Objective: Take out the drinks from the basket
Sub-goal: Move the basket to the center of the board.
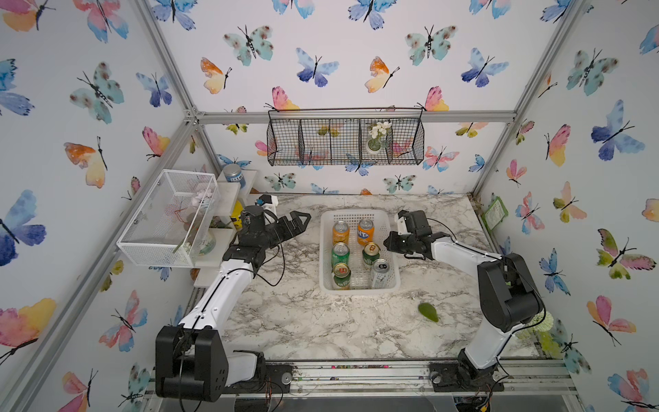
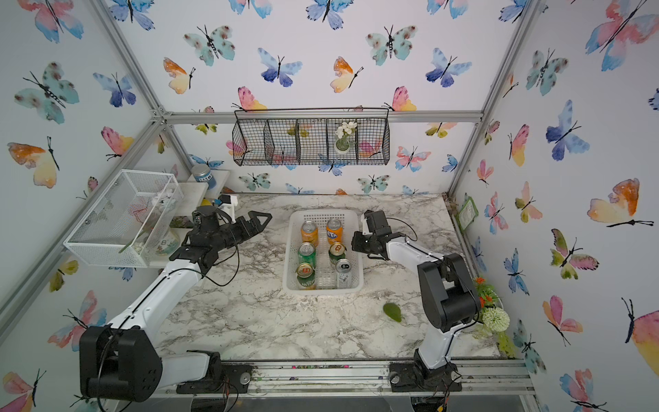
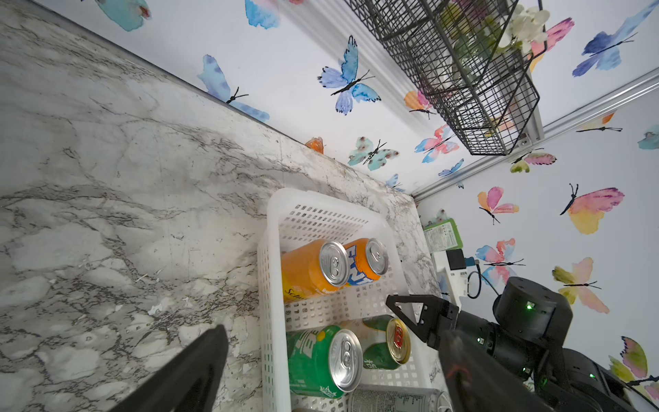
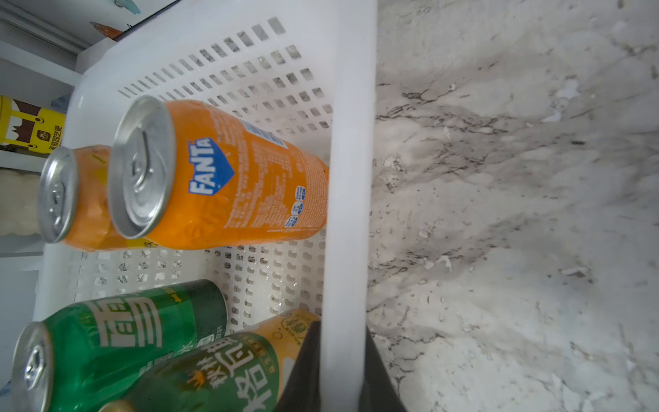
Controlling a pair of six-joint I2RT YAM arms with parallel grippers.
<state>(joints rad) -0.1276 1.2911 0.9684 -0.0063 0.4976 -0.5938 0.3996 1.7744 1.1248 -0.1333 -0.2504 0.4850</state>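
Both jaws of my right gripper [image 1: 389, 245] are pinching the basket [image 4: 351, 178] wall; just inside, a dark green can [image 4: 214, 371] is sitting beside them, other drinks [image 1: 365, 228] standing beyond. Farther across, my left gripper [image 1: 299, 223] is hanging spread. Tugging risks tilting the basket, toppling cans.

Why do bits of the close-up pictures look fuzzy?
Left wrist view: black fingers of the left gripper sit too close, out of focus. Right wrist view: white perforated plastic basket rim and grey-veined marble table blur; orange metal Fanta can is crisp.

Six cans [image 1: 340, 232] — one basket [image 1: 360, 289].
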